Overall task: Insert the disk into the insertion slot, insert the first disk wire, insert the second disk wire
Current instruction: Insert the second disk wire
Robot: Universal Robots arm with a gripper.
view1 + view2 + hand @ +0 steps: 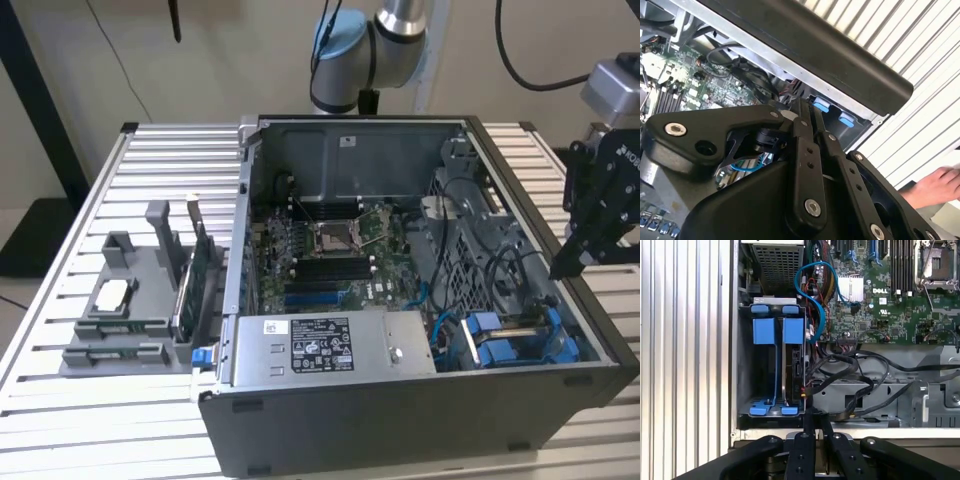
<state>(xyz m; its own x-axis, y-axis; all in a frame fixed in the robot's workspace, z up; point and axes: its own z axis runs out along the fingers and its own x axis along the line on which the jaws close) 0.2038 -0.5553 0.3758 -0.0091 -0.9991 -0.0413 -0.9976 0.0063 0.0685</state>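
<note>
Little of the disk (794, 367) could be made out. In the first wrist view it stood on edge in the insertion slot (746, 371), in the compartment nearer the motherboard (880, 305). It showed a thin dark edge between blue rails, and its label face was hidden. A blue cable (812, 295) looped down toward that edge; whether it was plugged in could not be told.

The gripper (816, 421) hung over the side wall of the case (400, 430) beside the slot, its fingers pressed together and its body cut off by the frame. In the second wrist view the gripper (807, 112) blocked most of the case's inside, and a person's hand (935, 187) showed partly at the corner.

In the exterior view the gripper (562, 262) was at the exterior view's right. The case lay open on a slatted metal table (100, 420), with a grey power-supply box (330, 345) at its front. A grey tray (120, 330) of parts sat on the exterior view's left. A pale wall (230, 60) rose behind the arm (390, 30).
</note>
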